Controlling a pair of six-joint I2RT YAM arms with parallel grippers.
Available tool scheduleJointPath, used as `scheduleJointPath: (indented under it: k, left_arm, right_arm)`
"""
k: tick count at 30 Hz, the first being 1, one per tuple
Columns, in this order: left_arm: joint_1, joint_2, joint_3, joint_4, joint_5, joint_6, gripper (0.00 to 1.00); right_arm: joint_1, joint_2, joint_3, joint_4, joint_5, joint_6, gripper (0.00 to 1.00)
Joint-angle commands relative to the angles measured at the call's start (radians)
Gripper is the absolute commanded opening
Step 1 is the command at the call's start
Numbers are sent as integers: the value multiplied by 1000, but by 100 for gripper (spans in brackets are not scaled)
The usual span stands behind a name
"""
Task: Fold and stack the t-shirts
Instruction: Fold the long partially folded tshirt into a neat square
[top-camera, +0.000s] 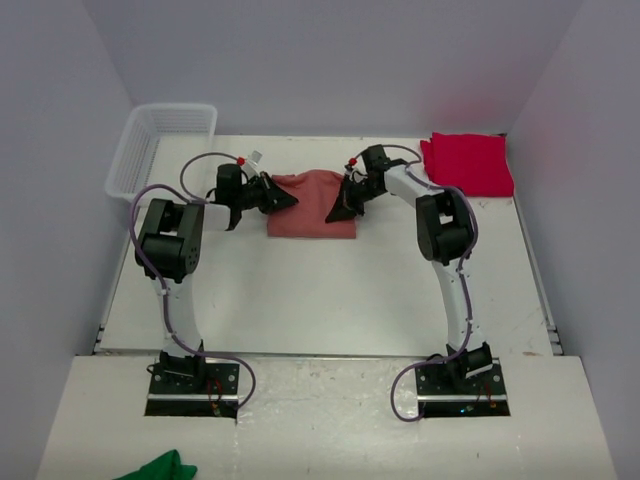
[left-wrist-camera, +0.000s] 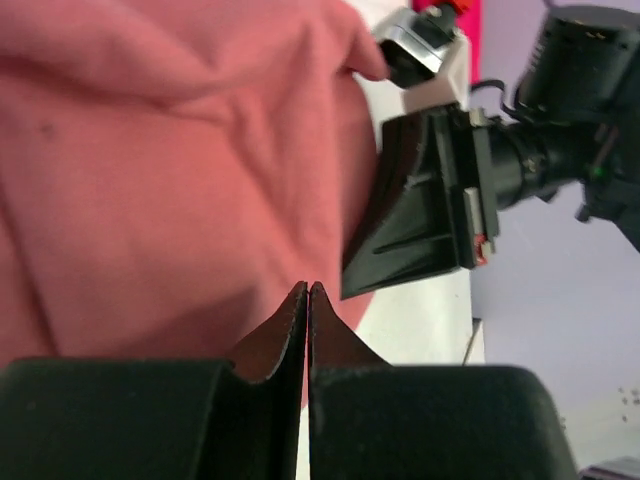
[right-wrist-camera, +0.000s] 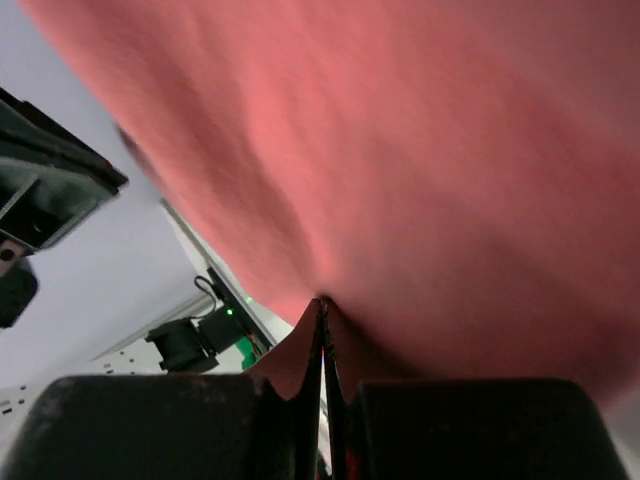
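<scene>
The dusty salmon-red t-shirt (top-camera: 312, 205) lies folded at the back middle of the table. It fills the left wrist view (left-wrist-camera: 150, 180) and the right wrist view (right-wrist-camera: 430, 150). My left gripper (top-camera: 288, 198) is at its left edge, jaws shut tip to tip (left-wrist-camera: 308, 288); no cloth shows between them. My right gripper (top-camera: 335, 212) is at its right side, shut on a pinch of the salmon cloth (right-wrist-camera: 321, 302), which puckers at the tips. The brighter crimson t-shirt (top-camera: 468, 163) lies folded at the back right corner.
A white plastic basket (top-camera: 160, 140) stands at the back left corner. A small green cloth (top-camera: 160, 468) lies off the table at the near left. The two grippers face each other closely across the shirt; the right one shows in the left wrist view (left-wrist-camera: 420, 200).
</scene>
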Motion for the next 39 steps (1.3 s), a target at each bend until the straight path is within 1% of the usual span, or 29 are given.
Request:
scheduleJointPath:
  k: [1,2,3,4,5,6,7,9,11,12,15,19,22,25,29,31,33,34,35,37,39]
  left_arm:
    - [-1,-17,32,-205,-94,90,0]
    - [-1,-25,30,-251,-123,102,0]
    - [-1,-29,27,-300,-198,130,0]
    - [-4,-40,28,-381,-231,150,0]
    - [-8,-40,35,-424,-262,165,0]
    - [-11,-39,53,-480,-339,179,0]
    - [-16,-28,65,-602,-375,200,0]
    - [-37,-20,71,-650,-429,221,0]
    - [-53,-19,64,-698,-452,234,0]
    - [-56,-23,42,-707,-485,234,0]
    - [-71,-57,-17,-710,-510,233,0]
    - [-105,-111,-100,-698,-535,233,0]
    - [-131,-158,-172,-683,-539,211,0]
    - [-175,-215,-241,-683,-569,193,0]
    - [-231,-295,-356,-686,-575,143,0]
    - [-275,-370,-402,-686,-592,119,0]
    - [-304,-451,-471,-689,-610,84,0]
    - [-330,-480,-519,-689,-612,72,0]
    - [-344,-538,-542,-690,-618,41,0]
    - [-382,-592,-594,-701,-624,17,0]
    - [-407,-663,-617,-725,-638,-11,0]
  right_arm:
    - [7,-27,-32,-98,51,-10,0]
    - [7,-55,-55,-96,74,-13,0]
    - [8,-70,-95,-101,89,-17,0]
    - [8,-84,-113,-106,111,-28,0]
    - [11,-102,-138,-119,144,-31,0]
    - [12,-109,-144,-127,154,-37,0]
    - [10,-113,-150,-136,163,-48,0]
    - [13,-129,-178,-141,175,-48,0]
    - [19,-139,-204,-150,195,-54,0]
    - [24,-150,-215,-153,203,-56,0]
    - [34,-171,-276,-159,253,-59,0]
    - [50,-242,-428,-95,290,-47,0]
    - [59,-288,-582,4,293,-21,0]
    - [77,-340,-670,68,301,5,0]
    - [137,-401,-847,183,330,38,0]
    - [175,-423,-932,247,332,64,0]
    - [199,-458,-991,290,351,94,0]
    - [218,-474,-1046,330,356,105,0]
    - [229,-507,-1071,342,362,113,0]
    - [254,-547,-1144,380,396,139,0]
    - [269,-611,-1181,391,430,157,0]
